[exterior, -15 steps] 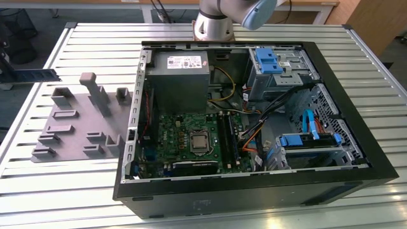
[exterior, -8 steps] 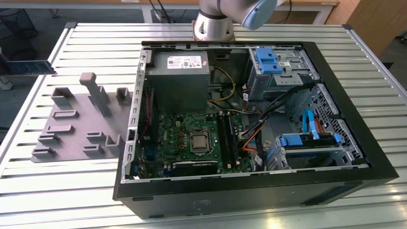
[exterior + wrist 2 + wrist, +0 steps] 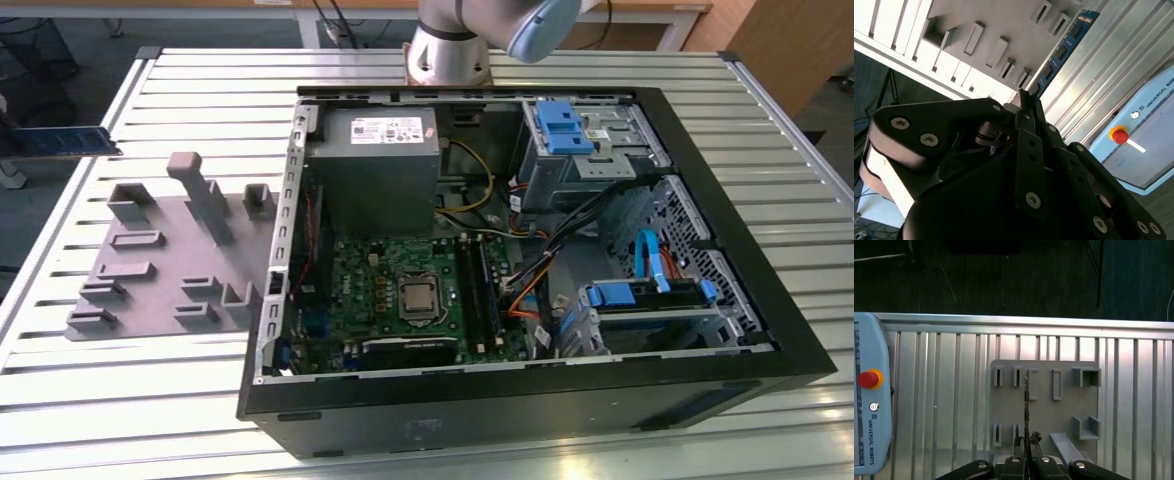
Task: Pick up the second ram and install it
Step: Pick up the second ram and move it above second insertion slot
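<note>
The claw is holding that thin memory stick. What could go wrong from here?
1. The claw grips the second ram near one end, so the long stick might tilt or slip.
2. Loose cables lie beside the memory slots in the computer case; the stick could snag them.

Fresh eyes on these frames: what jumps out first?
The open computer case, motherboard bared, dominates the slatted table in the exterior view. At that view's far left edge is the second ram, and the second wrist view shows the claw shut on one end of it, with the gray fixture plate behind it.
</note>
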